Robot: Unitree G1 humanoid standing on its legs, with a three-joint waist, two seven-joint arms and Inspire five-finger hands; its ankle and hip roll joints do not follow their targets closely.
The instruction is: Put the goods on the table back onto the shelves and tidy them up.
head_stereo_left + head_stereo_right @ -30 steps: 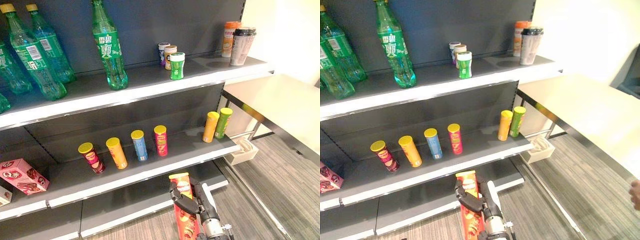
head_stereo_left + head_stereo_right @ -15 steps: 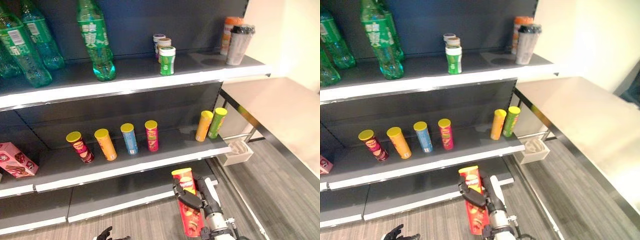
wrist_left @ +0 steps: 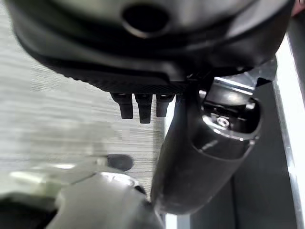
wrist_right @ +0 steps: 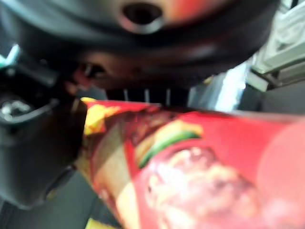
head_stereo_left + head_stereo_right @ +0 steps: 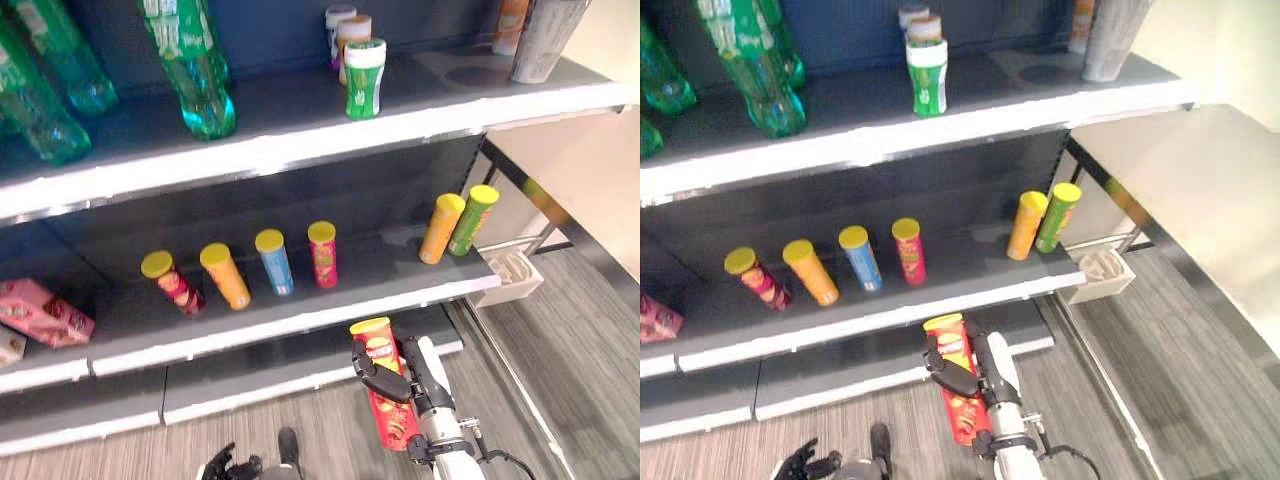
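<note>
My right hand (image 5: 418,378) is shut on a tall red chips can (image 5: 388,405) with a yellow lid, held upright and slightly tilted. The can's red printed side (image 4: 200,167) lies across the palm in the right wrist view. It hangs in front of the bottom shelf (image 5: 250,375), just below the front edge of the middle shelf (image 5: 300,320). On that middle shelf stand several chips cans: red (image 5: 172,286), orange (image 5: 225,277), blue (image 5: 273,262), magenta (image 5: 322,254), then an orange (image 5: 441,228) and green (image 5: 471,220) pair. My left hand (image 5: 225,465) hangs low near the floor, relaxed and holding nothing.
The top shelf (image 5: 300,140) carries green bottles (image 5: 195,70), a small green jar (image 5: 363,78) and cups at the right end. A pink box (image 5: 45,313) lies at the middle shelf's left. A beige table (image 5: 1200,190) stands to the right, with a white basket (image 5: 510,275) under it.
The camera has dipped and moved nearer the shelves. The can stays in my right hand, its lid now a little closer to the middle shelf's edge. My left hand remains low.
</note>
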